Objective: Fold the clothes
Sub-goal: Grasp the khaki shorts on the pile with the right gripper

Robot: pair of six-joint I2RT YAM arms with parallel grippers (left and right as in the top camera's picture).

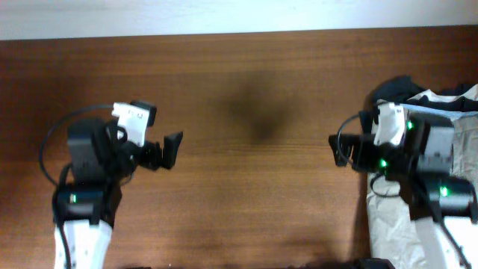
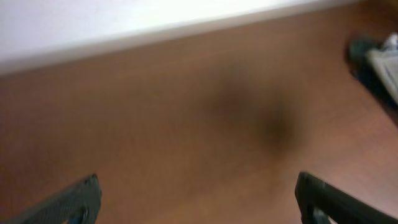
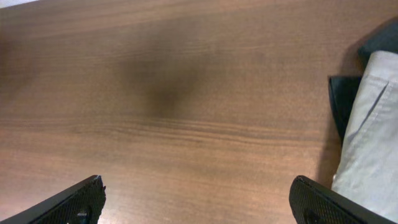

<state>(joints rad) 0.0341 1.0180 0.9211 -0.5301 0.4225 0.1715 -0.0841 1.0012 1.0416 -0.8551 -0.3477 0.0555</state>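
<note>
Left pincer (image 2: 198,205): matte black fingers wide apart, over bare wood.
Worktop (image 1: 254,194): smooth brown wood, fine grain, with one dark blurry patch (image 1: 258,112) toward the back.
Right pincer (image 3: 196,204): fingers likewise spread.
Shorts (image 1: 385,224): pale khaki cotton, rumpled, at the worktop's far right edge, partly under the right arm. Long axis runs front to back; cannot tell which end is the waistband.
Black garment (image 1: 392,90): touches the shorts at the rear.

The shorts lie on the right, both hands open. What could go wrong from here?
The black garment lies against the shorts, so the right hand might pinch both together. The right arm hangs over the crumpled shorts and could snag them. The left hand is far across the table, so it may reach poorly.
</note>
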